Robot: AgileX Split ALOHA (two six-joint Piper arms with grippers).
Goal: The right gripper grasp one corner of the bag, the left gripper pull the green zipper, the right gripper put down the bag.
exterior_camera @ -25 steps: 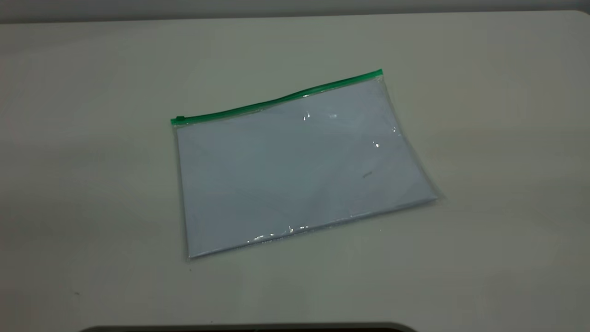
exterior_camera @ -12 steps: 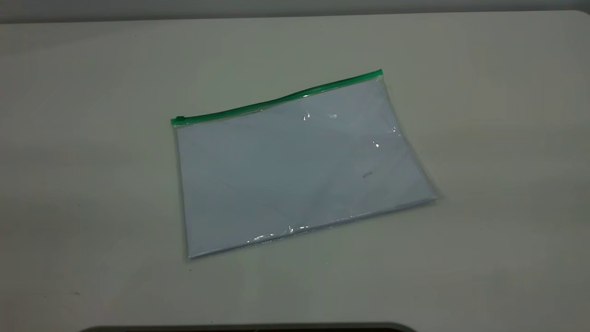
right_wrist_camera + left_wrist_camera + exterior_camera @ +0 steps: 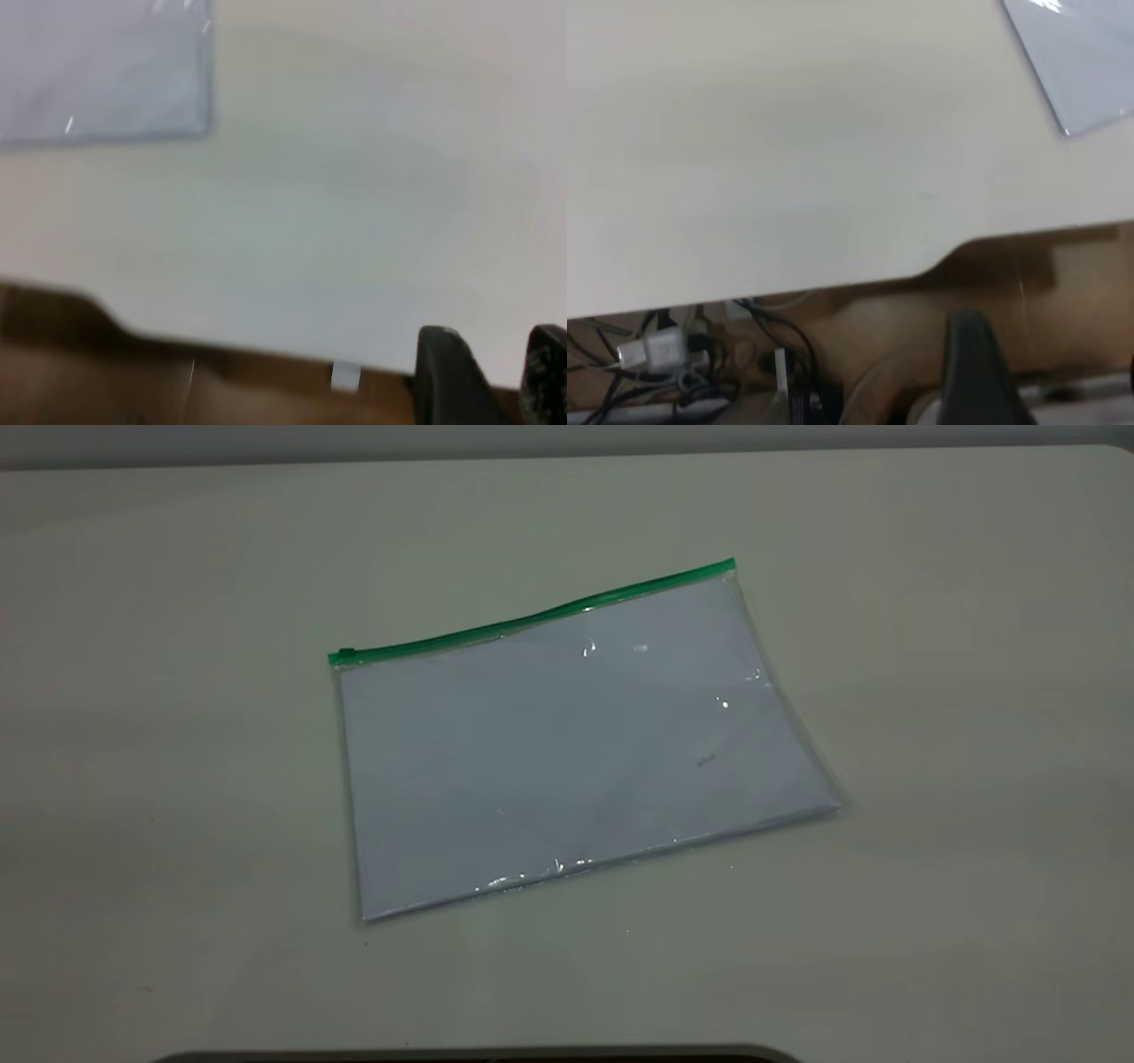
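Note:
The bag [image 3: 576, 753] lies flat in the middle of the table, a clear bluish-white pouch. The green zipper [image 3: 532, 615] runs along its far long edge, with the slider tab [image 3: 345, 655] at the left end. Neither gripper shows in the exterior view. The left gripper [image 3: 1052, 376] hangs off the table edge, far from the bag's corner [image 3: 1090, 62], jaws apart and empty. The right gripper [image 3: 496, 376] is at the table's edge, far from the bag's corner [image 3: 106, 71], jaws apart and empty.
The pale table [image 3: 177, 779] surrounds the bag on all sides. A dark curved edge [image 3: 478, 1056] shows at the bottom of the exterior view. Cables and a plug [image 3: 664, 354] hang below the table edge in the left wrist view.

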